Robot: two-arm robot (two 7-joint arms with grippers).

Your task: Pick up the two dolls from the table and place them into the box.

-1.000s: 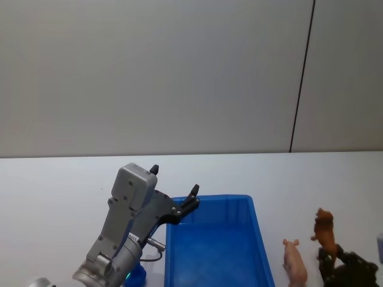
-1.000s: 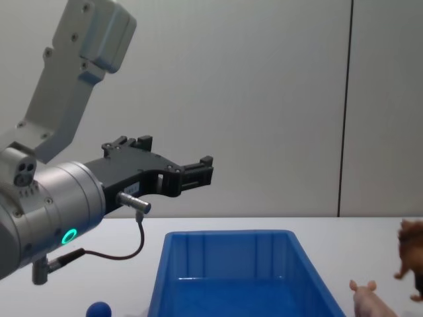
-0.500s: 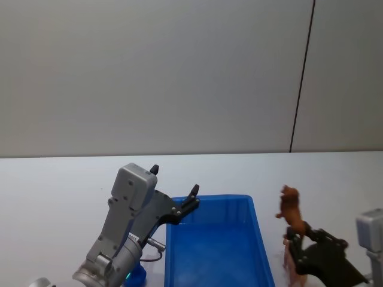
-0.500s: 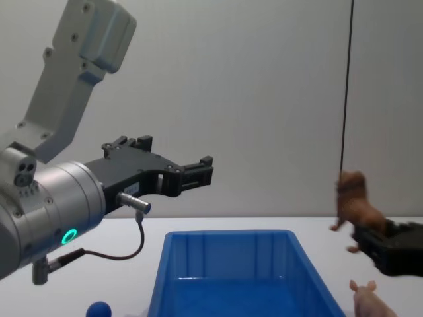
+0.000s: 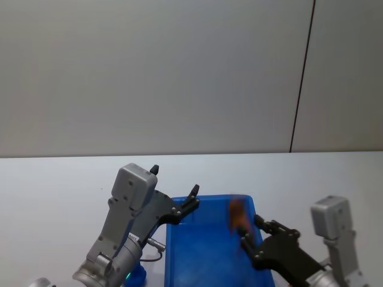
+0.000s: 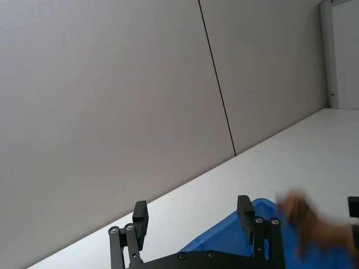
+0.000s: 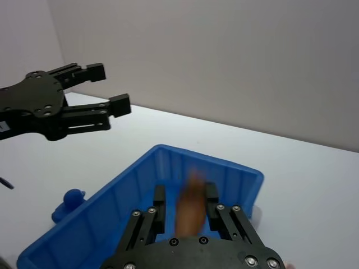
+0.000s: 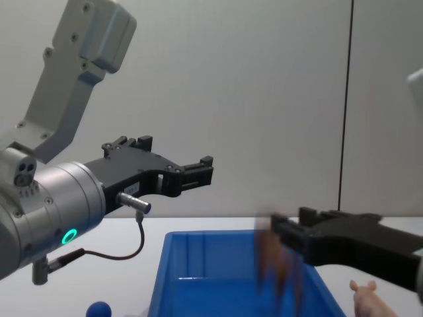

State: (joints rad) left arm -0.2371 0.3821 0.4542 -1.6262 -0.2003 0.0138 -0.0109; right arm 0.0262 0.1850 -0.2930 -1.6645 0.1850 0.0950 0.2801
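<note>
Pale grey wall point(image 5: 149, 78) panels with one dark vertical seam point(image 5: 302, 78) stand behind a white table point(image 5: 54, 185). On the table sits the blue bin point(image 5: 209, 198), open side up. The right gripper point(image 5: 251, 232) reaches in from the right across the bin's right side. Its two black fingers point(image 7: 159, 206) have opened and let go of the brown animal point(image 5: 236, 213). That toy is falling into the bin, near the far right corner. Whether its lower part dips below the rim I cannot tell. The left gripper point(image 5: 175, 180) is raised above the table at the bin's far left corner. Its fingers are spread wide and nothing is between them. The pink pig point(image 8: 367, 297) lies on the table just beside the bin's right wall, apart from both grippers. The round blue toy point(image 8: 99, 309) rests on the table left of the bin, under the left arm.
</note>
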